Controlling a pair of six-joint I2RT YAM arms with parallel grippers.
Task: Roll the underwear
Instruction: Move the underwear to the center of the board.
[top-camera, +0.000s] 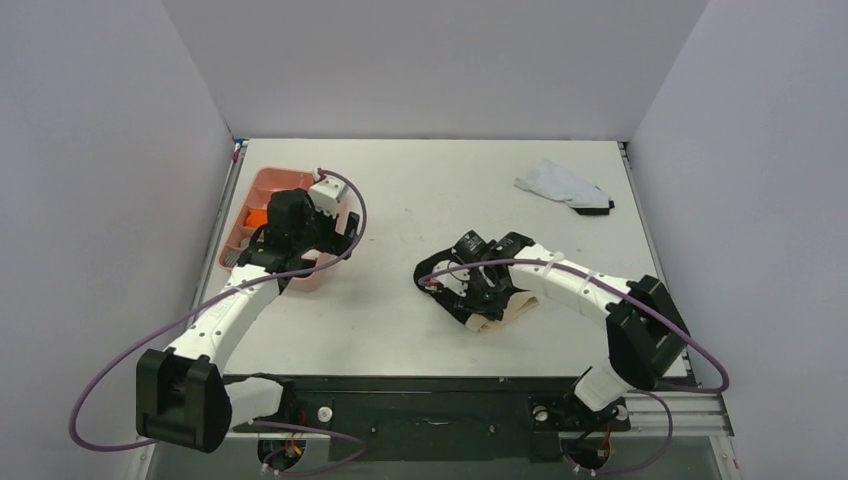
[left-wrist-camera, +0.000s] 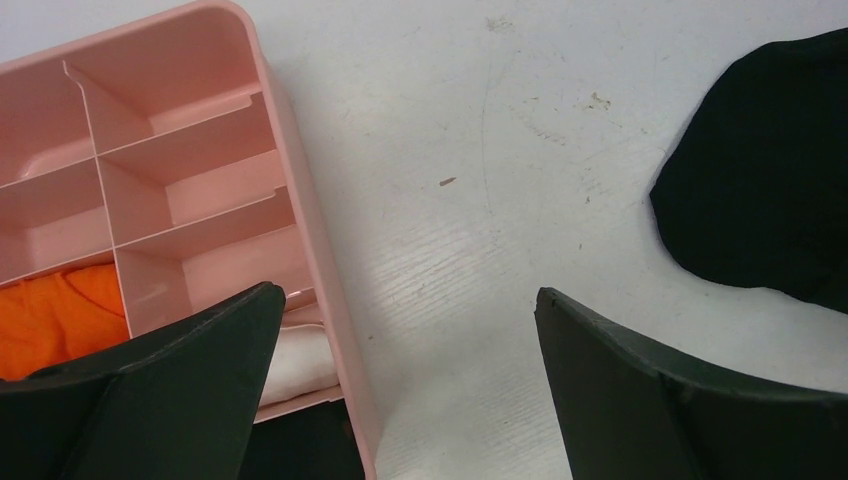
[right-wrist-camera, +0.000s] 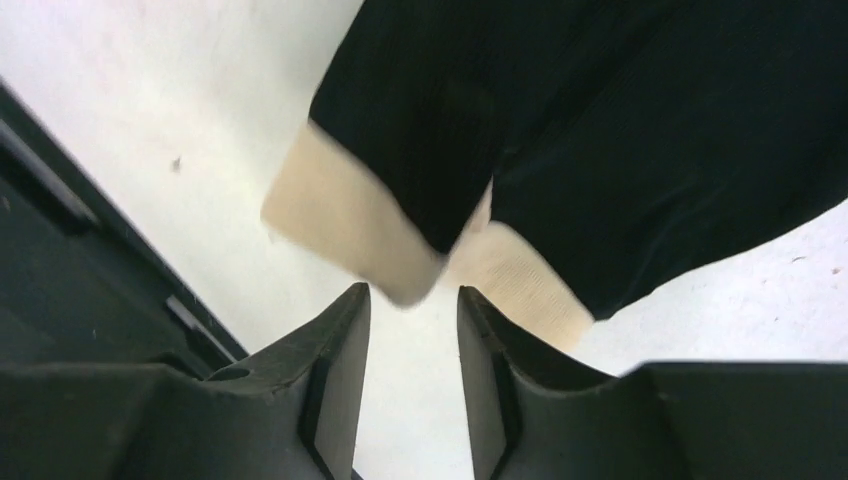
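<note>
The orange underwear (left-wrist-camera: 50, 315) sits in the tray (left-wrist-camera: 290, 130), lower left of the left wrist view. The black underwear (right-wrist-camera: 620, 130) lies bunched at mid-frame in the top view, seemingly not yet rolled. At its waistband the right gripper (right-wrist-camera: 412, 296) has its jaws slightly parted and grips nothing. The left gripper (left-wrist-camera: 408, 300) gapes wide, empty.

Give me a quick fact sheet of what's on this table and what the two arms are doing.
Left pincer: wide open, empty, above the edge of the pink tray
Right pincer: jaws slightly apart at the beige waistband
Black underwear: on the table, beneath the right pincer
Orange underwear: in a tray compartment
Also: white cloth in the tray; pale cloth at the far right
</note>
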